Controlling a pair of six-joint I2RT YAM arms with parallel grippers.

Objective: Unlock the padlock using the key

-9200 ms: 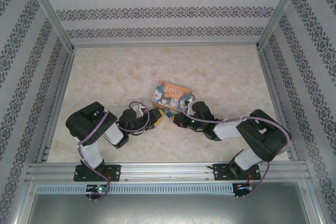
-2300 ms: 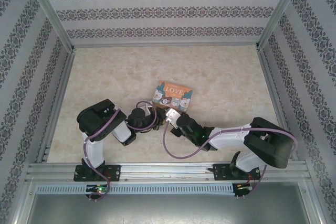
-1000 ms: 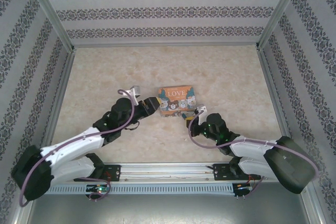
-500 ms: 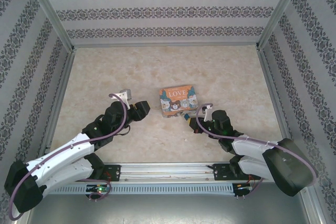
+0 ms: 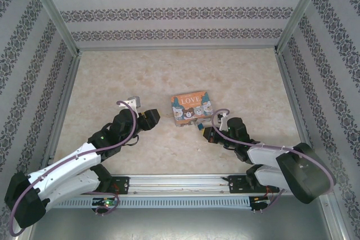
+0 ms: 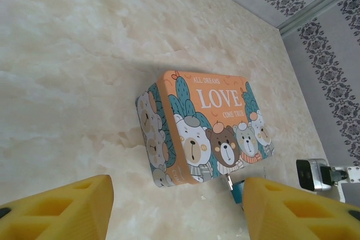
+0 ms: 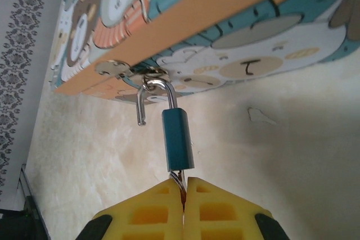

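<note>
The right gripper (image 7: 184, 190) was pinched shut on the key (image 7: 180, 177), which sat in the bottom of the teal padlock (image 7: 178, 137). The padlock hung from the hasp (image 7: 115, 69) on the LOVE tin (image 7: 236, 43), one leg of its shackle (image 7: 140, 108) apparently free of the body. The left gripper (image 6: 177, 212), jaws wide apart and empty, stood beside the tin without touching it. With nothing bracing the tin, a pull on the key could have dragged tin and lock along, or the slim key could have slipped out of the grip

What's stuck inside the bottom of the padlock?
A slim silvery key enters the padlock at its base, pinched by the shut right gripper. The key's head is hidden between the yellow pads.
</note>
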